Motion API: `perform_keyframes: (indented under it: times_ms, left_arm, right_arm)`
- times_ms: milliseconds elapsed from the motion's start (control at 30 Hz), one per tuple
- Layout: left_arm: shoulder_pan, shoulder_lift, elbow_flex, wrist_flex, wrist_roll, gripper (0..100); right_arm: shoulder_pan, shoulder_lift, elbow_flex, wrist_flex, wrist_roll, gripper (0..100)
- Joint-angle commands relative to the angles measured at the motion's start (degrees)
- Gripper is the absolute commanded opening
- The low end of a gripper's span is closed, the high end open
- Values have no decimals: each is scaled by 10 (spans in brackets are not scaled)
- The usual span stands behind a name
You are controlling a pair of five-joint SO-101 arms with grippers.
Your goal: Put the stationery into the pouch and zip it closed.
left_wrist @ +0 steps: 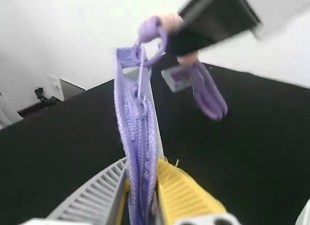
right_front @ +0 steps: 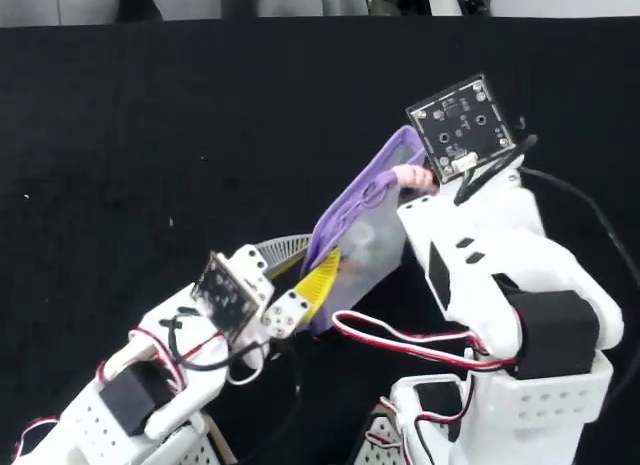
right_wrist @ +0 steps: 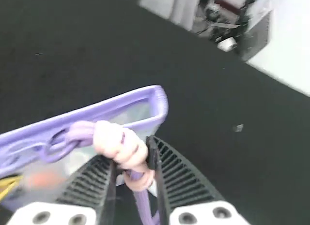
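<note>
Black cloth covers the table (right_front: 120, 135). The purple pouch (right_front: 358, 235) hangs clear of it, right of centre, stretched between the two arms. The left gripper (left_wrist: 143, 164) is clamped on the pouch's near end. The right gripper (right_wrist: 131, 152) is clenched on the pink zip pull (right_wrist: 116, 140) at the far end.

Risk: under tension the small pull may slip out, or the near end may pull free, dropping the pouch. A skewed pull could jam the zip.
</note>
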Motion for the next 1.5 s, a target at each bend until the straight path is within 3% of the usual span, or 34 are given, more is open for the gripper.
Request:
perform_keyframes:
  times_ms: [0, 100, 200, 900, 1333, 1400, 1467]
  left_arm:
    - [-37, -86, -7, 44, -45, 28]
    - [-83, -170, 17, 47, -47, 28]
    - [-102, -166, 15, 47, -45, 28]
    - [-102, -169, 16, 47, -47, 28]
    - [-102, -169, 25, 45, -47, 31]
    - [-102, -169, 27, 47, -47, 89]
    - [-102, -169, 29, 55, -43, 216]
  right_arm:
    - [32, 5, -39, -40, 6, 11]
    - [51, 5, -39, -51, 6, 11]
    - [83, 7, -29, -76, 6, 11]
    - [258, 242, -77, -219, 34, 11]
    - [245, 287, -169, -156, 34, 11]
    - [225, 287, -179, -136, 34, 11]
    - [206, 287, -182, -125, 31, 11]
